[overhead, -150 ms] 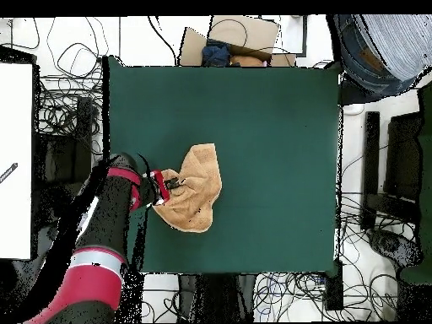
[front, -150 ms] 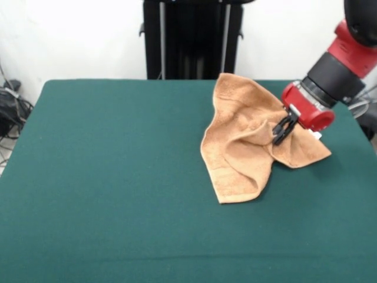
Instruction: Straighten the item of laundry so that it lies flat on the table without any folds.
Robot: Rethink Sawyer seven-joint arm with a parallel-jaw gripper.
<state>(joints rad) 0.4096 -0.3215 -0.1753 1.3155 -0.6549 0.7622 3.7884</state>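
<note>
Lying crumpled and folded, the towel sits on the green table, toward the side my arm comes from. In the front view its long way runs from the far edge toward the camera. My arm slants down low, and my gripper pinches a raised fold of cloth.

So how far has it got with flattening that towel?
Not far. The towel is still bunched on the green table, with a raised fold through its middle and layers overlapping, so nothing looks finished. In hand: the gripper is down at that fold; whether it has hold, I cannot tell. Left: spreading the whole towel flat.
</note>
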